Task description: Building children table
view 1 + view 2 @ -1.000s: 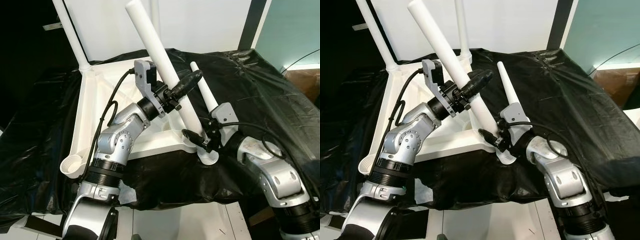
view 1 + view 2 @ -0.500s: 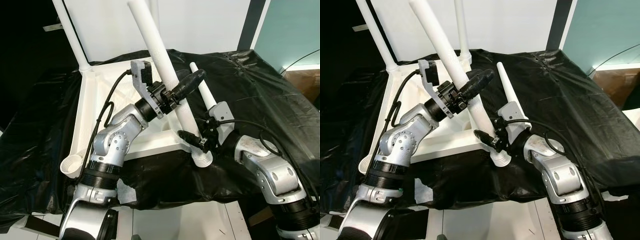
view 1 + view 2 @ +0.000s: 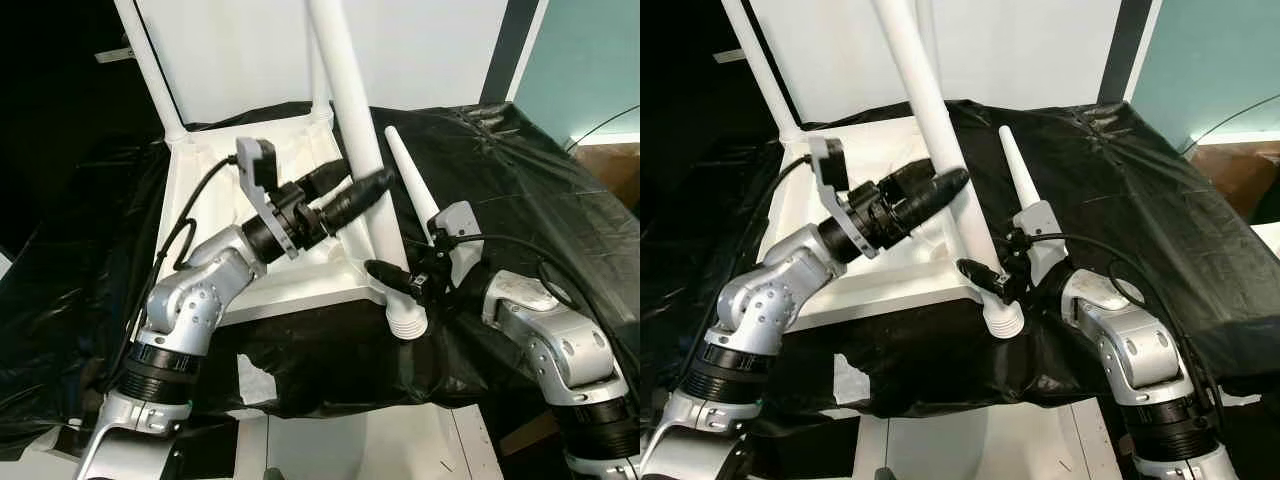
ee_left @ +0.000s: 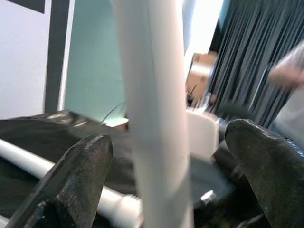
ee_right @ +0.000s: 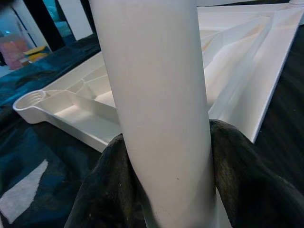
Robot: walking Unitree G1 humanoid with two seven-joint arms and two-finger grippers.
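Long white tapered table leg (image 3: 352, 120) stands nearly upright

On the black-draped bench (image 3: 560, 170), the left gripper (image 3: 372, 186) reaches against a tall white leg (image 3: 350, 110) over the upturned tabletop (image 3: 215, 190) (the same leg (image 3: 412, 190) held by the right gripper (image 3: 392, 281)).

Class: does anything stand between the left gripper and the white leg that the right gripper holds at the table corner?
Nothing visible does. The left gripper is open, with a finger on either side of the white leg and a gap on each side. The right gripper is shut on it lower down.
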